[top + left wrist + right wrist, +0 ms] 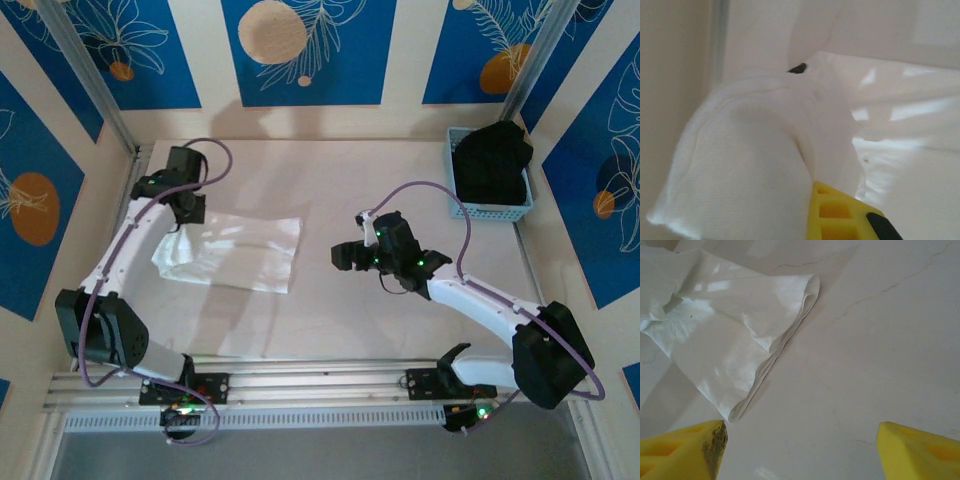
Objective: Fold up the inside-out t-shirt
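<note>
Top external, t-shirt point(240, 250), basket point(490, 211) holding black garment point(492, 160)

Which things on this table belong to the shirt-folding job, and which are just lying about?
In the job: white t-shirt; left gripper, jaws shut on its cloth; right gripper, jaws open, off the shirt.
Lying about: blue basket; black garment inside it.

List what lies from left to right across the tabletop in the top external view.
left gripper → white t-shirt, its left end pinched by that gripper → right gripper, open → blue basket holding a black garment
</note>
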`<state>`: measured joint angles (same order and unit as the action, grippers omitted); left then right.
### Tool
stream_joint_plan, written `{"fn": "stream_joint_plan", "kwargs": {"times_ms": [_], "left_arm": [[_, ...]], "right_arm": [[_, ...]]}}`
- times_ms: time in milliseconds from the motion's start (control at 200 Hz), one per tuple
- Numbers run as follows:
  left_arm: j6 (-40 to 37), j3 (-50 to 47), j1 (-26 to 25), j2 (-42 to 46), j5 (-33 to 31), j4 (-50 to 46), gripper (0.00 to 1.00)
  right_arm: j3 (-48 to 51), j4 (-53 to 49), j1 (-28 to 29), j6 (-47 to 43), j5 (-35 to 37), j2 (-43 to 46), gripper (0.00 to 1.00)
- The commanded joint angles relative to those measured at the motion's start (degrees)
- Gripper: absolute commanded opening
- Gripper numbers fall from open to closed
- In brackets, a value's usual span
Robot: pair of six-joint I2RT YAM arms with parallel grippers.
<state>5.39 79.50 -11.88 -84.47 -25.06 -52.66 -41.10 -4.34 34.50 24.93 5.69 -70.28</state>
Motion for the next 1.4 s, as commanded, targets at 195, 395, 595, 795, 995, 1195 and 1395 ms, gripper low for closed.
{"fn": "stream_joint_plan", "kwargs": {"times_ms": [195,395,595,795,995,1195,1395], "left_arm": [[11.43,-3.03,-13.93,-5.20,7.56,2.64,0.00],[20.06,3.07,-23.64,-19.77,22.17,13.00,0.39],[18.18,4.32,-25.06,-15.32,25.15,17.10,0.59],[19.71,-16.61,-16.00,3.68,21.44,18.95,0.67],[24.75,-30.84,-8.78,14.96,28.14,23.64,0.64],[27.77,-37.38,-8.78,18.86,32.26,27.07,0.61],[28.65,-41.88,-8.78,20.09,33.23,31.83,0.60]], "right_arm": [[-1.21,-2.40,-0.88,0.03,-0.18,-0.38,0.78],[-1.11,-4.50,-2.34,0.75,2.11,-0.11,0.79],[0.61,-2.64,-4.23,4.46,1.95,-2.33,0.78],[-4.59,3.49,-1.20,4.40,-4.56,-11.95,0.78],[-18.35,6.04,5.82,-1.21,-7.22,-27.50,0.76],[-30.94,4.33,8.66,-5.50,-7.85,-40.47,0.73],[-38.87,-0.28,8.52,-7.83,-6.49,-48.09,0.72]]}}
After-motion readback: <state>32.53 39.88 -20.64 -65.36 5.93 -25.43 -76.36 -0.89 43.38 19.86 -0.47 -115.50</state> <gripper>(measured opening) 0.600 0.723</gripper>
